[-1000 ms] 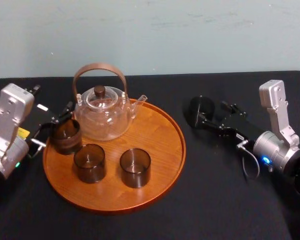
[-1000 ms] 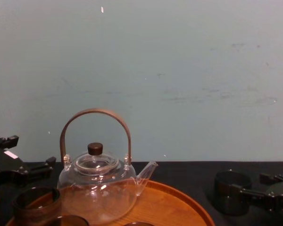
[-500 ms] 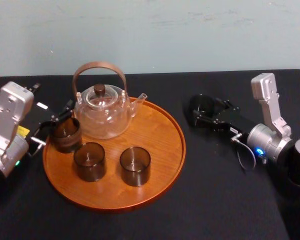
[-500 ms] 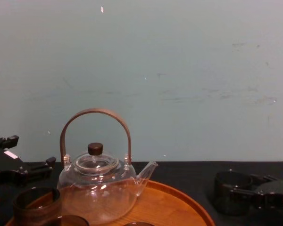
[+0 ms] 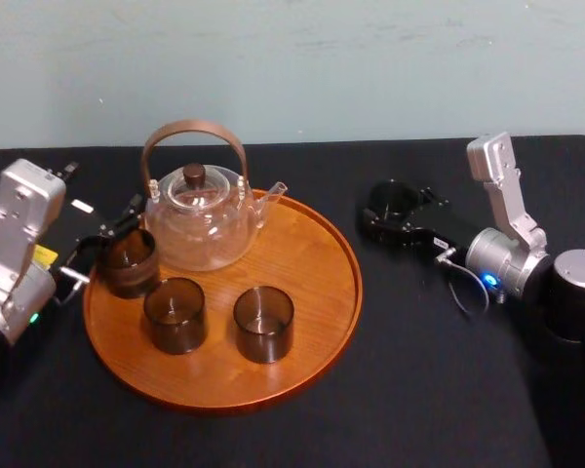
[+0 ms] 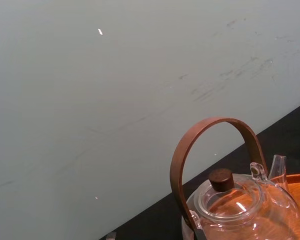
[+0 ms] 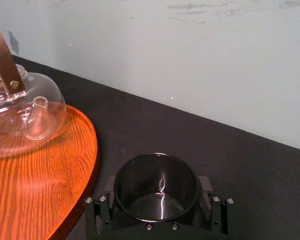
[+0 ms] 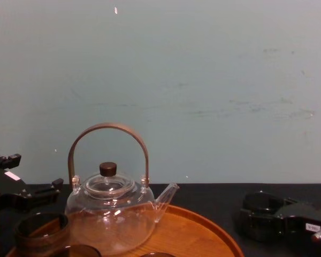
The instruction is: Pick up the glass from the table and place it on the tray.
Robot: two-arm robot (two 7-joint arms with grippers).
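A dark smoked glass stands on the black table right of the tray, a large round orange-brown wooden one. My right gripper is open, with a finger on each side of that glass. In the right wrist view the glass sits upright deep between the fingers, close to the tray's rim. My left gripper rests open at the tray's left edge, beside another dark glass.
A clear glass teapot with a brown arched handle stands at the back of the tray. Two more dark glasses stand on its front half. Bare black table lies in front of the right arm.
My right arm has slid forward and to the left, so the glass sits deeper between its fingers. The glass stays on the table. The left arm has not moved.
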